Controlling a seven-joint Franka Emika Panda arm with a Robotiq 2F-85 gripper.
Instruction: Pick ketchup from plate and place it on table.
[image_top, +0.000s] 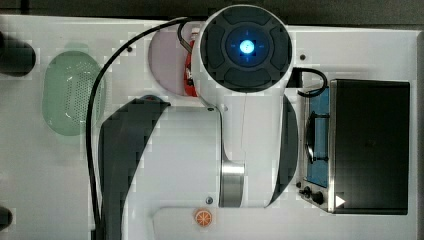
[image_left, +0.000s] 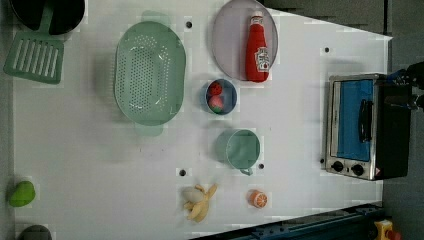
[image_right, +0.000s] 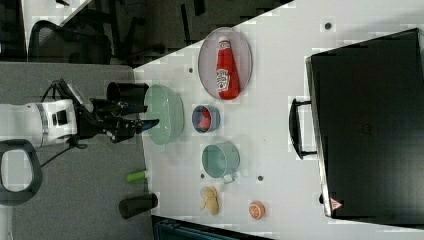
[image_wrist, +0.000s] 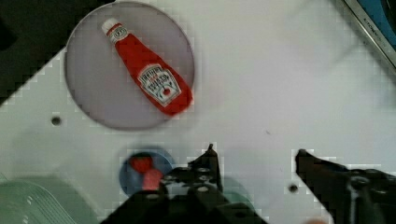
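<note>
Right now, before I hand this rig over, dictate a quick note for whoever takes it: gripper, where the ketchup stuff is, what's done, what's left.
Gripper: jaws open, holding nothing, up above the table, clear of everything.
Ketchup bottle: lying flat on the lilac-grey plate, base end reaching the plate's rim; in the left view, cap toward the top edge.
Done: nothing yet; the bottle is untouched.
Left: go down over the bottle, close on it, lift it off the plate, set it on bare tabletop. The blue bowl of red fruits sits close to the plate, so avoid it.
</note>
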